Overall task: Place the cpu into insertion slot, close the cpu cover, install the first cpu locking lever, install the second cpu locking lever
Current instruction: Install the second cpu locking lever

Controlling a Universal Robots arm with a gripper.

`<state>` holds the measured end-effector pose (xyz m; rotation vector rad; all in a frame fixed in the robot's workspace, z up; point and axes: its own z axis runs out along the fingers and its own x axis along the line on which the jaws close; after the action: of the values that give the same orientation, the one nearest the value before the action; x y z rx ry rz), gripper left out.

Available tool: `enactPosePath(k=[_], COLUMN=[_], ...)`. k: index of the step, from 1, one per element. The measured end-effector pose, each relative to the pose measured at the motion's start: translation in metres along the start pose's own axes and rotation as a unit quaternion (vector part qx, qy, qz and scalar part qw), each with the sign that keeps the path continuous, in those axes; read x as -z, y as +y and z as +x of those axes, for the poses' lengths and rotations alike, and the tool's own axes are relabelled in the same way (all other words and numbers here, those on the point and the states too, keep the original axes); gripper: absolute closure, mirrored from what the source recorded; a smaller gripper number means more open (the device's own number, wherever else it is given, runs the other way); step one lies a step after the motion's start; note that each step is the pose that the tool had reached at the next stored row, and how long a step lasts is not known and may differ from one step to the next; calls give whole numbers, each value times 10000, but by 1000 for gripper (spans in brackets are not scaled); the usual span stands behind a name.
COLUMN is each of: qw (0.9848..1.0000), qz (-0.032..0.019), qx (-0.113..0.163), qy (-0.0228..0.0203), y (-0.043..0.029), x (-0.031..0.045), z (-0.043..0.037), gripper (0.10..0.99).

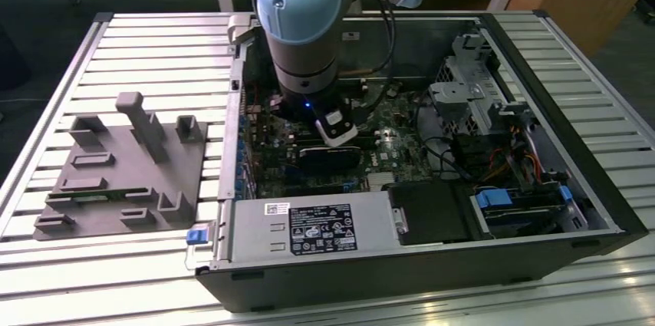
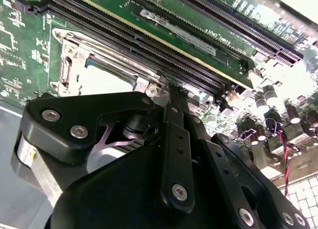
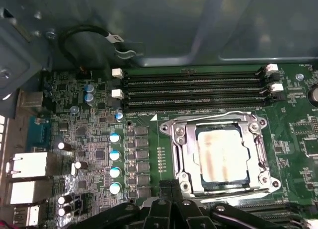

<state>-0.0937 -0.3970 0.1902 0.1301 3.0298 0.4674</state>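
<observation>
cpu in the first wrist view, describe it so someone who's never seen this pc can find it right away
Start at the green motherboard inside the open computer case, below the long black memory slots. There, a square metal frame, the cpu cover, lies around the cpu. The cpu is a flat, dull silver square, the only plain metal face among green board and small capacitors.

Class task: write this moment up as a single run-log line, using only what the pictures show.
arm: inside open computer case | gripper: shut, empty, at socket edge | cpu: seated in socket | cpu cover: down around it

Slatted table [image 1: 123,42], computer case [image 1: 573,188], grey fixture [image 1: 123,172]
</observation>
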Motion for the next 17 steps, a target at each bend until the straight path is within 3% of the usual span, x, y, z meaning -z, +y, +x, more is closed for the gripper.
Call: enactPosePath(k=[7, 14, 17], qw=[10000, 10000, 10000], qz=[-4, -3, 27], qx=[-1, -1, 1], qy=[1, 1, -2], y=[-4, 44, 62], x=[-4, 145, 197], z=[4, -6, -14], gripper=[980, 980, 980])
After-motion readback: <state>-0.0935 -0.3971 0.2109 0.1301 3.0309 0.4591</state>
